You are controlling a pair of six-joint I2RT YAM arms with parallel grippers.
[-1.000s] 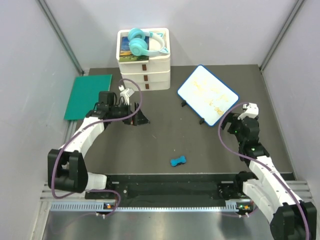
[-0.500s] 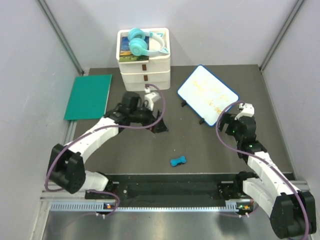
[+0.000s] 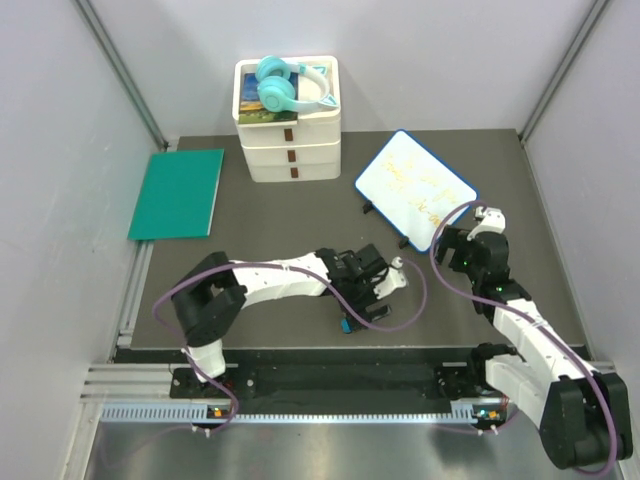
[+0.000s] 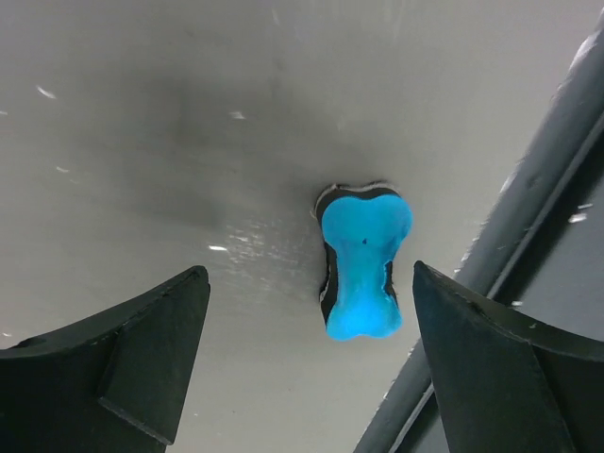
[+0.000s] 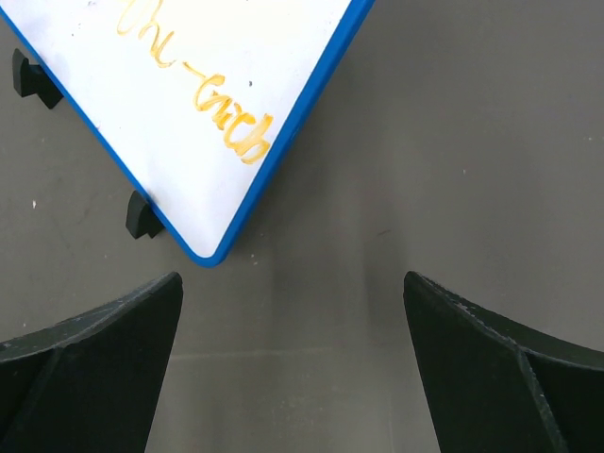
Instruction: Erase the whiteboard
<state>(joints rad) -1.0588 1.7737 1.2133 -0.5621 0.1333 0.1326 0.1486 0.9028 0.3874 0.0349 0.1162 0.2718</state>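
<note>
The whiteboard (image 3: pixel 415 188), white with a thin blue frame and yellow-orange scribbles, lies tilted at the back right on small black feet (image 5: pixel 142 215). In the right wrist view its near corner (image 5: pixel 203 247) lies just ahead of my open, empty right gripper (image 5: pixel 293 278), which hovers off that corner (image 3: pixel 462 236). A blue bone-shaped eraser (image 4: pixel 363 260) lies on the table near the front edge (image 3: pixel 346 325). My left gripper (image 4: pixel 310 274) hangs open over it, the eraser just beyond the tips and closer to the right finger (image 4: pixel 491 359). Nothing is held.
A stack of white trays (image 3: pixel 290 150) carrying teal headphones (image 3: pixel 285 85) stands at the back centre. A green flat mat (image 3: pixel 178 192) lies at the back left. The dark front rail (image 4: pixel 538 217) runs close beside the eraser. Grey walls close in both sides.
My left arm has swung from beside the tray stack forward and right to the eraser at the front centre. The right arm has hardly moved.
</note>
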